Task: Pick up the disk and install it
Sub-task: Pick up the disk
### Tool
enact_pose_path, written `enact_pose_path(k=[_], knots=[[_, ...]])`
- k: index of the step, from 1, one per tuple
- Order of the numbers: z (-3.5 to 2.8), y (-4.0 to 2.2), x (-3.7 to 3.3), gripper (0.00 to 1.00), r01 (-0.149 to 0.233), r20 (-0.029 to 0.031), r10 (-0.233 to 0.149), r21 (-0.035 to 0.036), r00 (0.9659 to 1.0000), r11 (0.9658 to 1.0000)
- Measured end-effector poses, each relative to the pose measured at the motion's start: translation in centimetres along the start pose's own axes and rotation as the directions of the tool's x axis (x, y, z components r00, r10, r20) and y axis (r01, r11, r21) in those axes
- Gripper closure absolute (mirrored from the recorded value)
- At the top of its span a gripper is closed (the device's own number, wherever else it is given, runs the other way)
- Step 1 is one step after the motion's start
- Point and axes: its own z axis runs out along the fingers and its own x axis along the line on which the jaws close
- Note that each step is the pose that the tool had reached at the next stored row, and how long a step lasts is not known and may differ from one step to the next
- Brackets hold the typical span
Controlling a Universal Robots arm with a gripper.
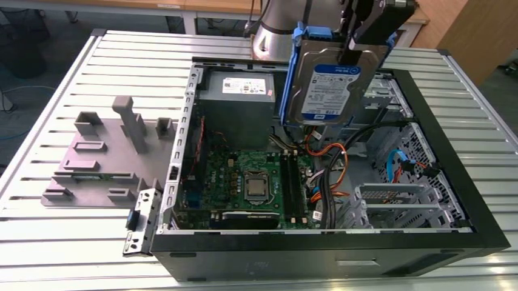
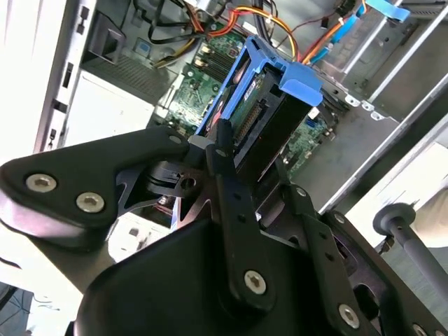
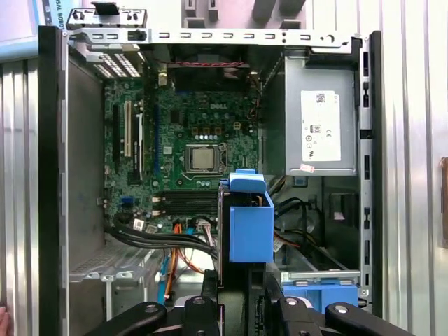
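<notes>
While the open computer case (image 1: 455, 182) sits on the slatted table (image 1: 65, 242), the gripper (image 1: 353, 53) has its fingers clamped tight on the disk (image 1: 332, 85). It's holding the disk upright in the air above the case, with the label facing out in the exterior view and blue rails down the sides. The disk hangs near the grey power supply box (image 1: 239, 103), above the motherboard (image 1: 242, 173). A grey plastic stand (image 1: 97, 157) sits on the table at the exterior view's left, apart from the case.
</notes>
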Motion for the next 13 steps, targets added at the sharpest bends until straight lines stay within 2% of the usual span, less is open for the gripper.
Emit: enact_pose_path(k=[13], knots=[[-0.01,-0.11,2.64,0.65,0.000,-0.0001,0.000,0.0000,1.0000,1.0000]])
